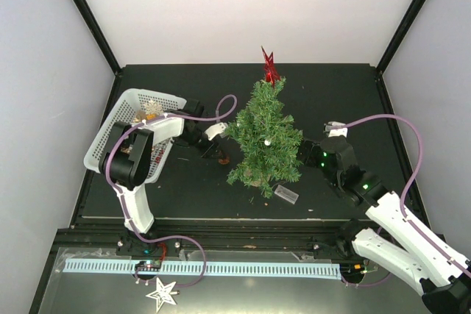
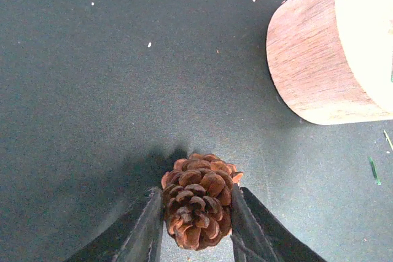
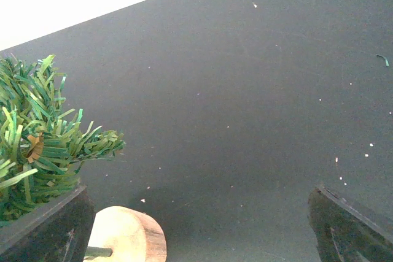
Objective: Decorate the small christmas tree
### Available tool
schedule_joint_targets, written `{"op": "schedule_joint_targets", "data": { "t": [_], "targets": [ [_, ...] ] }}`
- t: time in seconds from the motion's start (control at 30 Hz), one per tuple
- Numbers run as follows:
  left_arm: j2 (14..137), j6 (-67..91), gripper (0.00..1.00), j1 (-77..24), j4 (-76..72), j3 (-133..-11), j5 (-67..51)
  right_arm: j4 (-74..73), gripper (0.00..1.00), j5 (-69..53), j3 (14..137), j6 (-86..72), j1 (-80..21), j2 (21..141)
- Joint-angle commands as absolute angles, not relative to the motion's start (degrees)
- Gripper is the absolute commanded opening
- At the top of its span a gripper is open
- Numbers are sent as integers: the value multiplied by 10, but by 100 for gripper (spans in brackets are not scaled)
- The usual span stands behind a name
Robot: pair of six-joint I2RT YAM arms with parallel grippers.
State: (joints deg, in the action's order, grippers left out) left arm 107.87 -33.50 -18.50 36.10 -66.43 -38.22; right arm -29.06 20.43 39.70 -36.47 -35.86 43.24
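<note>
The small christmas tree (image 1: 265, 137) stands upright mid-table on its round wooden base (image 2: 325, 47), with a red star (image 1: 269, 68) at its tip. My left gripper (image 1: 219, 152) is low at the tree's left side. It is shut on a brown pine cone (image 2: 198, 199), which sits between both fingers just above the dark mat, a short way from the base. My right gripper (image 1: 306, 154) is wide open and empty at the tree's right side. In the right wrist view a green branch (image 3: 43, 145) and the base (image 3: 126, 234) lie by its left finger (image 3: 49, 225).
A white basket (image 1: 110, 130) with more ornaments sits tilted at the left, behind my left arm. A small clear box (image 1: 287, 195) lies in front of the tree. A white star (image 1: 162, 293) lies off the mat at the near edge.
</note>
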Motion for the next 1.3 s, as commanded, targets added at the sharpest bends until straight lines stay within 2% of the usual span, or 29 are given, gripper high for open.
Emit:
{"op": "schedule_joint_targets", "data": {
  "t": [0.0, 0.57, 0.93, 1.27],
  "targets": [
    [1082, -345, 31, -187, 372, -683, -401, -278, 95, 210, 392, -365, -355, 433],
    [1010, -369, 19, -160, 404, -642, -392, -295, 95, 237, 396, -360, -355, 413],
    [897, -408, 23, -110, 464, -607, -378, -307, 96, 243, 396, -360, -354, 389],
    [709, -437, 23, -110, 601, -667, -387, -310, 96, 240, 394, -359, -354, 379]
  ]
}}
